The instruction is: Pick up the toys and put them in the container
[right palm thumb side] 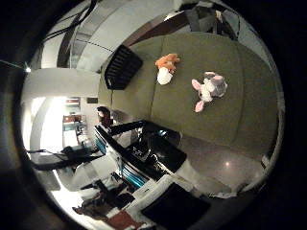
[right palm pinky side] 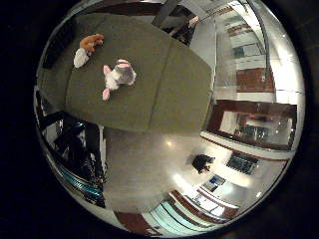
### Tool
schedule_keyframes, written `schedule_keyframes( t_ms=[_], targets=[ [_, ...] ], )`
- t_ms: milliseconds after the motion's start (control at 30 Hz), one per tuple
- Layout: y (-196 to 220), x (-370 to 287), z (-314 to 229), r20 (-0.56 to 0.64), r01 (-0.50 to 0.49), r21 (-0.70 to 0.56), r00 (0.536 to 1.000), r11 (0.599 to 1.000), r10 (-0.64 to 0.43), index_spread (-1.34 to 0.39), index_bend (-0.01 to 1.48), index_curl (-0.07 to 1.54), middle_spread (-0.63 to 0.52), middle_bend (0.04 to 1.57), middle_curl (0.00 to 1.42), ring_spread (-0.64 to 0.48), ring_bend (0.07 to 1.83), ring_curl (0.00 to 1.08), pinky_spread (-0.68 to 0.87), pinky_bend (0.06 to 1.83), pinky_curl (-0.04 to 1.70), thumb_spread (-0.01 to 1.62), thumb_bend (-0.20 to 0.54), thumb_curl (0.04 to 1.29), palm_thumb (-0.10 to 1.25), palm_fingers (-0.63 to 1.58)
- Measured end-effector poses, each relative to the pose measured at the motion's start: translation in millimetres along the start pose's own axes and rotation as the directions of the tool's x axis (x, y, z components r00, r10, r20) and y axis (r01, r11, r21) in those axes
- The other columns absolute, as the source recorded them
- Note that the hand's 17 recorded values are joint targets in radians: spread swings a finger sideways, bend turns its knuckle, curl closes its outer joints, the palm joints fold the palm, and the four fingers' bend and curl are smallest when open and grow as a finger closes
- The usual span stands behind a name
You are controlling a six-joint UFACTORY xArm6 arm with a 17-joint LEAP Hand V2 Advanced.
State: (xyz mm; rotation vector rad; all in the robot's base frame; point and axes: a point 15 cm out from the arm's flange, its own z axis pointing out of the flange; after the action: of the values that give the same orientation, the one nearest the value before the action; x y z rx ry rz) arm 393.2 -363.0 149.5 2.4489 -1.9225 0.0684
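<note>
While the robot hand's state escapes me, I judge the grey plush (right palm thumb side: 211,88), beside the orange plush (right palm thumb side: 166,66) on the table (right palm thumb side: 240,72), soft; grasp its body.

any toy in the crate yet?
No, both the grey toy and orange toy lie on the green table, outside the black crate.

Looks like a lab or office hall, not a home. Large olive-green table (right palm pinky side: 164,84) as the work surface, standing on a glossy, light-reflecting floor (right palm pinky side: 144,169). Beyond the table, glass-fronted walls with dark red frames (right palm pinky side: 249,122). Beside the table, dark equipment racks (right palm thumb side: 144,153).
</note>
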Motion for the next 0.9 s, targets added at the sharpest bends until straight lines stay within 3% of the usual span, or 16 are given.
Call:
schedule_keyframes(
  t_ms=[300, 633, 900],
  targets=[
    [-23, 14, 76, 0.017, 0.016, -0.006, 1.000, 1.000, -0.015, -0.37, 0.17, 0.30, 0.02, 0.19, 0.33, 0.13, 0.32, 0.24, 0.26, 0.44, 0.36, 1.04, -0.028, 0.27, 0.40, 0.06],
    [-48, 13, 148, 0.012, 0.050, 0.001, 0.999, 0.999, -0.050, -0.37, 0.16, 0.29, 0.03, 0.25, 0.34, 0.15, 0.25, 0.24, 0.26, 0.38, 0.28, 1.01, -0.029, 0.27, 0.35, 0.00],
    [-66, 22, 197, 0.028, 0.041, -0.004, 0.999, 0.999, -0.041, -0.35, 0.17, 0.28, 0.04, 0.18, 0.31, 0.16, 0.22, 0.25, 0.27, 0.35, 0.25, 1.00, -0.027, 0.27, 0.34, -0.01]
  ],
)
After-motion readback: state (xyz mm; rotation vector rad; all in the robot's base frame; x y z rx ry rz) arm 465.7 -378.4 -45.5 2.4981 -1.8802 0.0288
